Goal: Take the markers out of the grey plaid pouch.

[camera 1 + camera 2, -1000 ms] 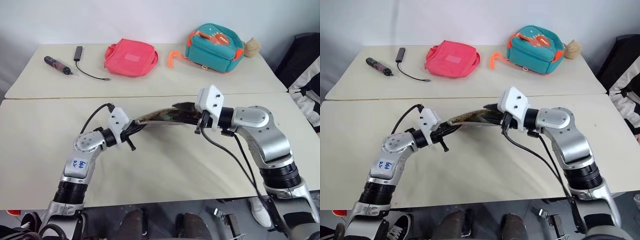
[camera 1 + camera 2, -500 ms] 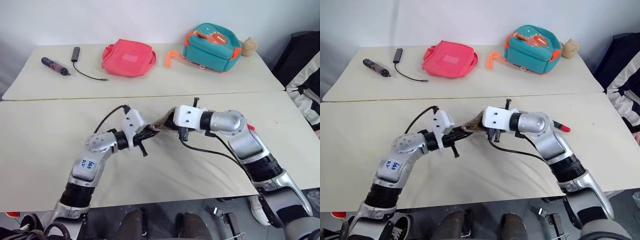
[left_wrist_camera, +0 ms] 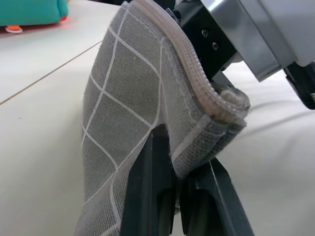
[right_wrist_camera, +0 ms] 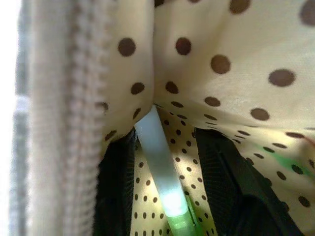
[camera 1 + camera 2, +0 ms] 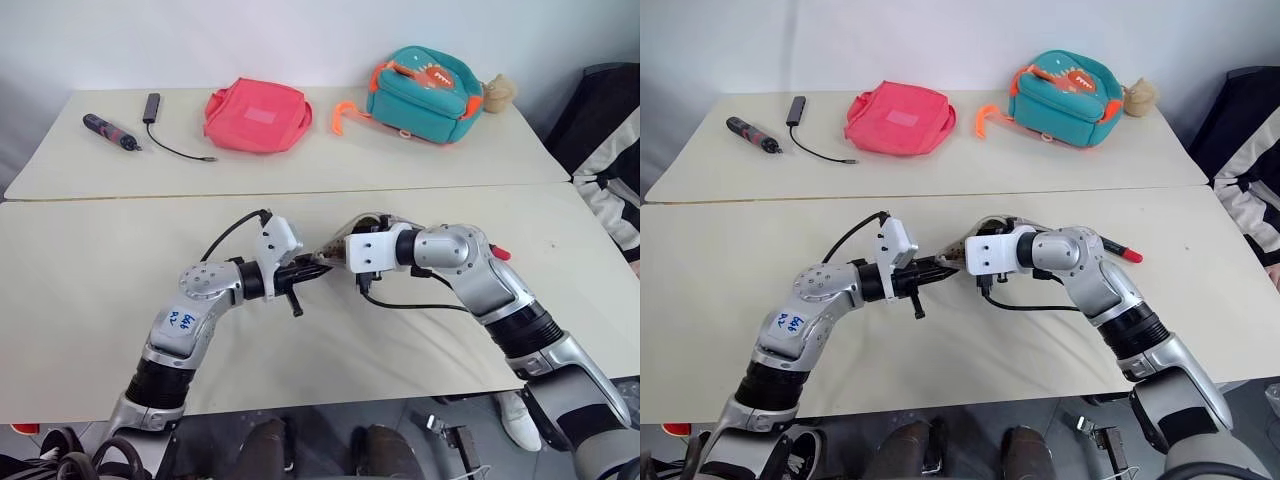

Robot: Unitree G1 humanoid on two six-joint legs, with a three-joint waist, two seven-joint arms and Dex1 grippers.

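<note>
The grey plaid pouch hangs bunched up between my two grippers above the near table. My left gripper is shut on one corner of it, by the zipper edge. My right gripper reaches into the pouch's mouth, against the dotted cream lining. Its two black fingers stand open on either side of a slim white and yellow-green marker. A red marker lies on the table beside my right forearm.
On the far table lie a pink bag, a teal backpack, a black-and-red pen-like tool and a black cable stick. A seam splits the two tables. A dark jacket hangs at the right.
My hands have come closer together, so the pouch went from stretched out to bunched. The right gripper sank into the pouch mouth and its fingers parted.
</note>
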